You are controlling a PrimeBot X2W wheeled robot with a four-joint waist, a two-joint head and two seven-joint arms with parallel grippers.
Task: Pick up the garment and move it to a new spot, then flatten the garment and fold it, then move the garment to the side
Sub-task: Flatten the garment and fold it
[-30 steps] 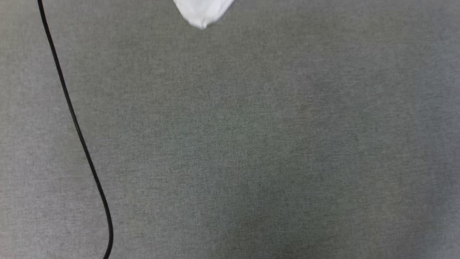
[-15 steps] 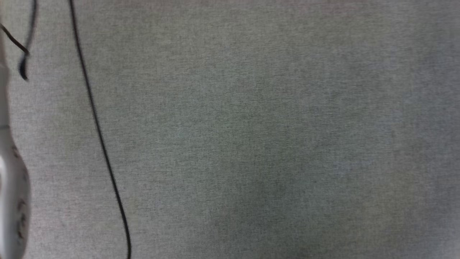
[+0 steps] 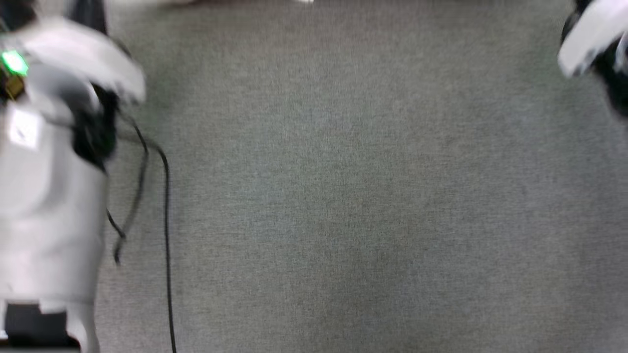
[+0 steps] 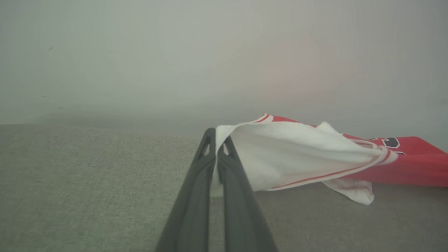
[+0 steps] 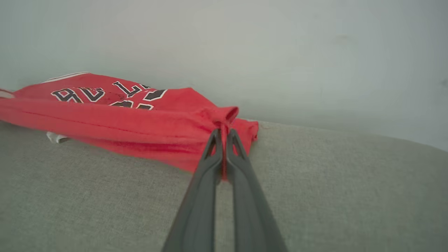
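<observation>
In the left wrist view, my left gripper [image 4: 217, 141] is shut on the white sleeve of the garment [image 4: 297, 154], held just above the grey fabric surface. The sleeve has red-and-white striped trim, and the red body trails off to the right. Over in the right wrist view, my right gripper [image 5: 224, 134] is shut on a bunched red edge of the garment [image 5: 122, 115]. From there the cloth stretches left, showing dark white-outlined chest lettering. The jersey hangs stretched between both grippers, sagging onto the surface. My left forearm [image 3: 49, 196] is blurred at the head view's left.
A grey woven fabric surface [image 3: 343, 196] spreads across the head view. A thin black cable [image 3: 167, 220] runs down its left side beside my forearm. Part of my right arm [image 3: 588, 39] is at the upper right corner. A pale wall [image 5: 280, 52] rises behind the surface.
The head camera has moved, so the whole picture has shifted. The white tip of the garment has left the top edge, and both pale arms have come into the sides.
</observation>
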